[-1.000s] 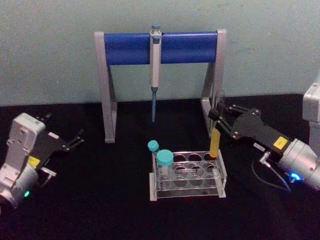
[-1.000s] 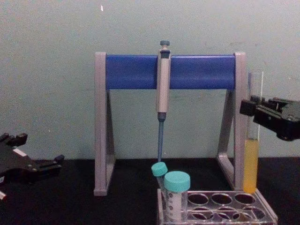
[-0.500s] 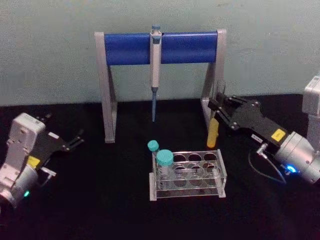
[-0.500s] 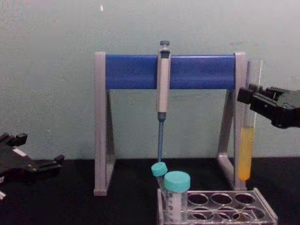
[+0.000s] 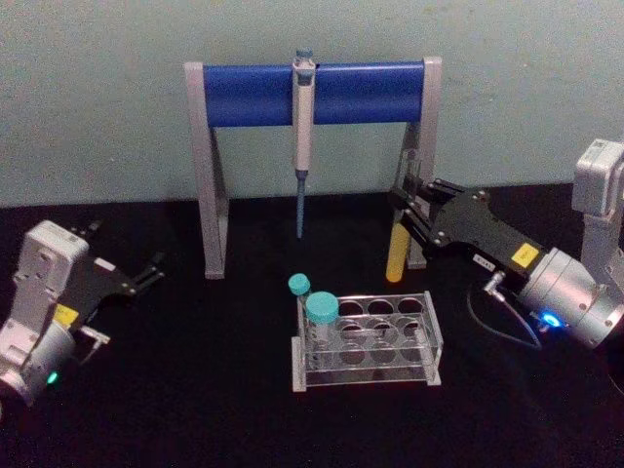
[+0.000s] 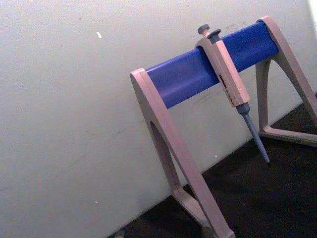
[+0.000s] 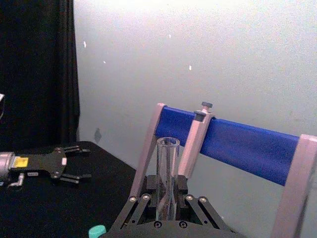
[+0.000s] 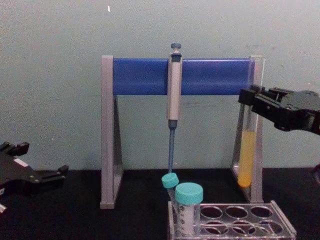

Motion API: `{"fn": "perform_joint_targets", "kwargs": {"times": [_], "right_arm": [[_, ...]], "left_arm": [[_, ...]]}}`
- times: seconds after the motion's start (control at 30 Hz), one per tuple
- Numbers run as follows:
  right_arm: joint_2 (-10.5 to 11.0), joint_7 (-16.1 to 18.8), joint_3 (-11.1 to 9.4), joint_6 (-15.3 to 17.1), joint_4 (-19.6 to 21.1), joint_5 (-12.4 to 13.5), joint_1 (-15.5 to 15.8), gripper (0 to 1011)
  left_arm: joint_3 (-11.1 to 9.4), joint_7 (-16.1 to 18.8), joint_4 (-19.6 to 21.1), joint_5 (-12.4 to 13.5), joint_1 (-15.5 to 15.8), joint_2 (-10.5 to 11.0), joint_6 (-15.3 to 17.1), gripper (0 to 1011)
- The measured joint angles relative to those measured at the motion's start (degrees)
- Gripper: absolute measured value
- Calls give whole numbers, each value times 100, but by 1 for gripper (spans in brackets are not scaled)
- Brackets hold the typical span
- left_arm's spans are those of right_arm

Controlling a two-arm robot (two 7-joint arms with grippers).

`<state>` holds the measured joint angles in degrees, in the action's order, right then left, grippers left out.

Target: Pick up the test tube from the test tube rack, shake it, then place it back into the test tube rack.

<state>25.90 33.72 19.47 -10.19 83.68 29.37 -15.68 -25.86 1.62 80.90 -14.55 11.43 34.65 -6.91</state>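
My right gripper (image 5: 413, 211) is shut on the test tube (image 5: 397, 252), a long clear tube with yellow-orange liquid in its lower part. It holds the tube upright in the air, behind and above the rack's back right corner and close to the pipette stand's right leg. From the chest view the tube (image 8: 246, 159) hangs clear above the test tube rack (image 8: 282, 221), with the right gripper (image 8: 251, 98) around its upper part. The right wrist view shows the open tube mouth (image 7: 168, 148). The clear rack (image 5: 432, 336) sits on the black table. My left gripper (image 5: 148, 274) rests open at the left.
A grey-and-blue pipette stand (image 5: 312, 94) stands behind the rack, with a pipette (image 5: 303, 127) hanging from its bar. Two teal-capped tubes (image 5: 321, 310) stand in the rack's left end. A pale wall closes off the back of the table.
My right gripper has lifted the test tube out of the rack's back right hole and carried it up and to the left, toward the stand's right leg. The left arm has not moved.
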Motion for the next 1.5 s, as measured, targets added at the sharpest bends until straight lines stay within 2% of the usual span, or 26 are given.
{"fn": "perform_joint_targets", "kwargs": {"times": [0.37,0.77,0.9,1.0,1.17,1.33,1.5], "right_arm": [[2,256,107,86,-34,281,-58,238],[337,478,178,132,303,532,180,238],[512,461,111,127,477,580,357,238],[690,357,3,124,651,587,549,239],[850,159,-178,121,797,569,755,238],[869,31,-298,111,804,523,793,238],[747,-25,-281,148,611,407,569,238]], "left_arm": [[0,0,0,0,0,0,0,1001],[0,0,0,0,0,0,0,1001],[0,0,0,0,0,0,0,1001],[0,0,0,0,0,0,0,1001],[0,0,0,0,0,0,0,1001],[0,0,0,0,0,0,0,1001],[0,0,0,0,0,0,0,1001]]}}
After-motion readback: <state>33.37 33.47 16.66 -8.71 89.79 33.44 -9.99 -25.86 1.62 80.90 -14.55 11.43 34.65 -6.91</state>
